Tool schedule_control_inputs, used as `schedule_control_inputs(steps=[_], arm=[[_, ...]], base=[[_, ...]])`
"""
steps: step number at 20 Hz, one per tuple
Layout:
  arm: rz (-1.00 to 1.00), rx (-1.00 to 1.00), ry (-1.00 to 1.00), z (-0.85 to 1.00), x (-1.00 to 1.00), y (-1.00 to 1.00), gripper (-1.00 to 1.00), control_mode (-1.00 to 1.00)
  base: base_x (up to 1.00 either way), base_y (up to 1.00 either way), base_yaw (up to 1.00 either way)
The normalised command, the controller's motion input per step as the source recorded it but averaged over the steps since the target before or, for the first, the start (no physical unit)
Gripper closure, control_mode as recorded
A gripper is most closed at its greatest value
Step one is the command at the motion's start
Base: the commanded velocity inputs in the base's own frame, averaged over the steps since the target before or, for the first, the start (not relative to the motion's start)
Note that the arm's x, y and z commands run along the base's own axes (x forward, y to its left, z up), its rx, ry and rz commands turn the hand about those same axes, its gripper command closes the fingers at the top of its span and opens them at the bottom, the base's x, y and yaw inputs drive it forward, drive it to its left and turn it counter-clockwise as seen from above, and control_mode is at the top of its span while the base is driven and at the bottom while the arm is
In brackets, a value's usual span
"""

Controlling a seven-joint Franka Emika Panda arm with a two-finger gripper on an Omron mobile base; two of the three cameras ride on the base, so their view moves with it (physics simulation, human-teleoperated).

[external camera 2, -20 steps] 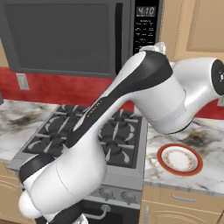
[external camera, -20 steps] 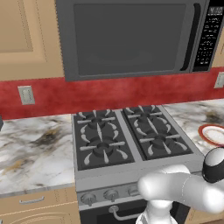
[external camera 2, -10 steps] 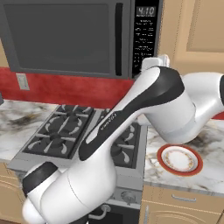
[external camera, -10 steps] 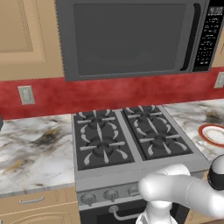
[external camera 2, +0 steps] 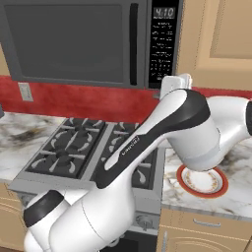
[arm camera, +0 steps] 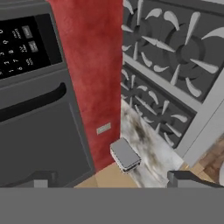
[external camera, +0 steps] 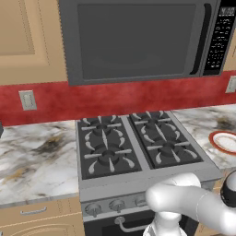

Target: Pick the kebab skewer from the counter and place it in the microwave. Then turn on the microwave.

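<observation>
The microwave (external camera: 138, 39) hangs above the stove with its door shut; it is a dark grey box with a curved black handle (external camera 2: 133, 44) and a black keypad (external camera 2: 162, 47). In the rolled hand view the microwave (arm camera: 39, 131) takes up the left side, keypad (arm camera: 22, 39) at top, handle (arm camera: 35, 103) below it. My gripper (arm camera: 114, 180) is open, with nothing between its two dark fingertips (arm camera: 41, 179). The marble counter (external camera: 37, 156) flanks the stove on both sides. The kebab skewer is out of view.
A grey gas stove (external camera: 133, 145) sits under the microwave. A red-rimmed white plate (external camera 2: 212, 183) lies on the right counter, partly behind my arm's elbow (external camera 2: 192, 123). A small grey box (arm camera: 125, 154) stands on the counter by the red backsplash (external camera: 115, 97).
My arm has swung right and lower: in the right base view the elbow slid right toward the plate, and in the left base view the arm sank toward the lower right corner.
</observation>
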Motion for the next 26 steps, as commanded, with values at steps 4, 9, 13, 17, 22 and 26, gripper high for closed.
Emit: schedule_control_inputs(steps=[4,9,13,17,22,26], arm=[[0.00,0.02,0.00,-0.21,0.26,0.03,-1.00,-1.00],[0.01,0.03,0.00,-0.15,0.33,0.00,-1.00,-1.00],[0.04,0.04,0.00,-0.10,0.37,0.00,-1.00,-1.00],[0.05,0.04,0.00,-0.06,0.39,0.00,-1.00,-1.00],[0.05,0.05,0.00,-0.02,0.39,0.00,-1.00,-1.00],[0.03,0.02,0.00,0.00,0.34,0.00,-1.00,-1.00]], base=[[0.00,0.00,0.00],[0.00,0.00,0.00],[0.00,0.00,0.00],[0.00,0.00,0.00],[0.00,0.00,0.00],[0.00,0.00,0.00]])
